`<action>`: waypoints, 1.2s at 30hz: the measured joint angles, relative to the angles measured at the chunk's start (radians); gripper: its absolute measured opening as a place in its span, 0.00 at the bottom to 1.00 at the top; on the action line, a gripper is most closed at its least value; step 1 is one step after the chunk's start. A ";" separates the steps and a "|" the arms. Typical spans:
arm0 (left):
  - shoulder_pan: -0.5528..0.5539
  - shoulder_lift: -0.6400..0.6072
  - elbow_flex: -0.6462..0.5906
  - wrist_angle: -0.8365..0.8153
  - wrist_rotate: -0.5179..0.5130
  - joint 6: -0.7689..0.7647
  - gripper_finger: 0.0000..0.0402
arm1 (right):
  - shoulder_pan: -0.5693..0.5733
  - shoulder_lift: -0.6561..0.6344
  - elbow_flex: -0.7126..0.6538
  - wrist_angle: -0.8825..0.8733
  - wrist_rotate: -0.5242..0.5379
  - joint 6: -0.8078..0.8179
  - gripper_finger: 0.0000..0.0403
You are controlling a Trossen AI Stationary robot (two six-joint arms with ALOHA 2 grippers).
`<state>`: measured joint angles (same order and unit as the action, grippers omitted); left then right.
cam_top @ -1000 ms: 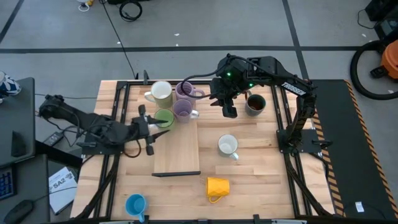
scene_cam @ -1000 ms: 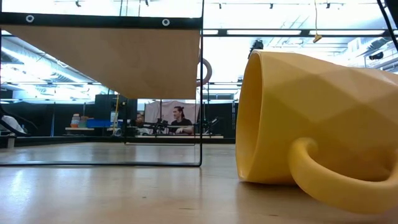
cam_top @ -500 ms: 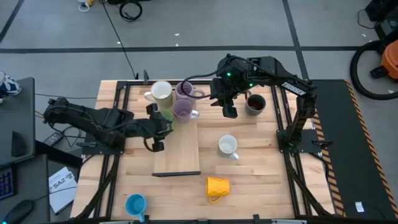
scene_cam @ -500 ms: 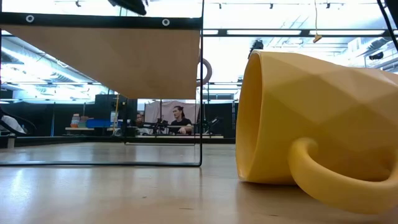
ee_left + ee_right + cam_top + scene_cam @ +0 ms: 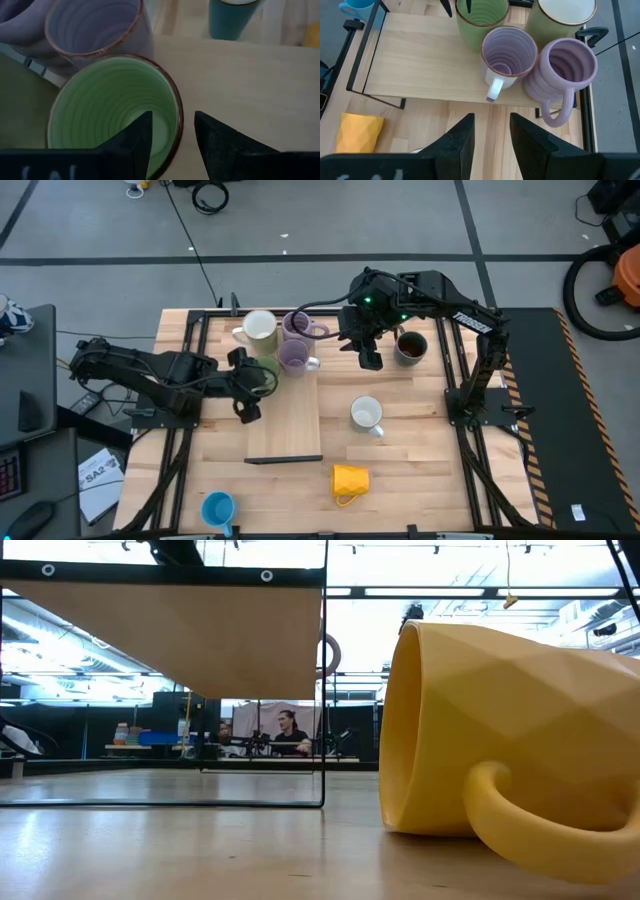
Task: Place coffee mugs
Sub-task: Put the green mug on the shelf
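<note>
Reaching in from the left edge of the tabletop, the left gripper [image 5: 252,380] had moved over the past second from beside the green mug [image 5: 112,107] to right on it, at the left side of the wooden shelf [image 5: 290,415]. In the left wrist view its jaws straddled the mug's rim, one finger inside the cup and one outside, and they had narrowed only slightly, so the grip looked not yet firm. I judged the green mug was either being set down or about to be taken; the pictures alone could not settle which.

The right gripper [image 5: 368,358] had not moved, hovering with jaws parted and empty near the far edge, beside the dark mug [image 5: 410,347].

A white mug [image 5: 259,328] and two purple mugs [image 5: 297,325] [image 5: 294,356] stood clustered with the green one at the shelf's far end. Off the shelf waited a second white mug [image 5: 366,415], the yellow mug [image 5: 350,480] on its side, and the blue mug [image 5: 218,508] near the near edge, so the job looked about half done
</note>
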<state>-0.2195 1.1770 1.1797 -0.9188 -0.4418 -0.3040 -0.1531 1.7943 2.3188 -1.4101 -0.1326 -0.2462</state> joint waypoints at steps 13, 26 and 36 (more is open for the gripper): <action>0.024 0.000 0.000 0.001 -0.024 0.087 0.15 | 0.000 0.000 0.000 0.001 0.000 0.000 0.32; 0.108 0.000 -0.002 -0.001 -0.003 0.200 0.11 | 0.000 0.000 0.000 0.001 0.000 0.000 0.32; 0.128 0.000 -0.002 0.002 -0.006 0.217 0.14 | 0.000 0.000 0.000 0.001 0.000 0.000 0.32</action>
<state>-0.0917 1.1770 1.1782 -0.9163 -0.4479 -0.0875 -0.1530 1.7943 2.3188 -1.4090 -0.1329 -0.2462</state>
